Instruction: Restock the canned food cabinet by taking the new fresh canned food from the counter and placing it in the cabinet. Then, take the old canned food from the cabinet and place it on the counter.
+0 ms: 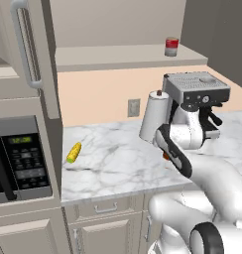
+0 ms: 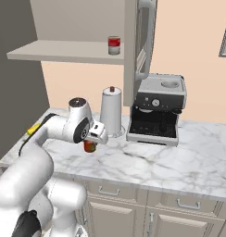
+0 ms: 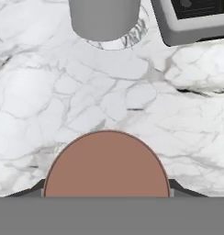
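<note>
The gripper (image 2: 91, 142) hangs low over the white marble counter (image 2: 179, 162), its 2 fingers closed against the sides of the new dark-red can (image 2: 90, 146), which sits between them just above or on the worktop; whether its base touches the marble cannot be told. In the hand view the can's flat brown-red top (image 3: 106, 165) fills the 6 o'clock portion, with a dark fingertip (image 3: 26, 192) showing at its 9 o'clock edge and another at its 3 o'clock edge.

From the right base view, a paper towel roll (image 2: 112, 112) stands upright on the counter at 1 o'clock from the gripper, and a black-and-silver coffee machine (image 2: 157, 110) sits beside the roll at its 3 o'clock. In the left base view the arm's forearm hides most of the gripper, with only a sliver of the can (image 1: 165, 156) visible beside the roll (image 1: 154, 117).

The old can (image 1: 171, 46) with pale bands stands upright on the open shelf of the upper cabinet (image 1: 118, 57), toward the shelf's 3 o'clock end in that view. On the counter, well apart from the gripper at 9 o'clock, lies a corn cob (image 1: 74, 152), near a microwave (image 1: 21, 158).
</note>
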